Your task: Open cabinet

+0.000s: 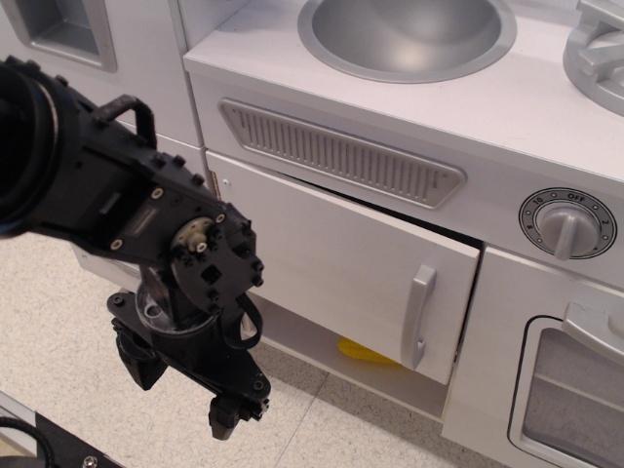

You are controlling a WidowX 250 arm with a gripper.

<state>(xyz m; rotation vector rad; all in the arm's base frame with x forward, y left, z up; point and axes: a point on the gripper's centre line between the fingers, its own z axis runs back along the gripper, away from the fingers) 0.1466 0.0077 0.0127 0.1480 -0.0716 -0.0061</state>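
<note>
Observation.image is showing the cabinet (331, 263) door hanging ajar mid-frame, likely light and stiff; its handle (418, 317) is offering the hold. Lower left, the gripper (226, 417) is parted.

Readable text: one item only, the dial (567, 223) on the white front panel, right of the vent grille (341, 153).
- Dark ring around grey knob carries white print.
- "OFF" at top of ring, clear.
- "10" at upper left of ring, legible.
- A single digit at upper right, looks like "2", not certain.
- Remaining ring marks are too small to read.

No brand, label or sign readable on the door (341, 258), sink (407, 37), oven (575, 390) or arm (146, 224).
</note>
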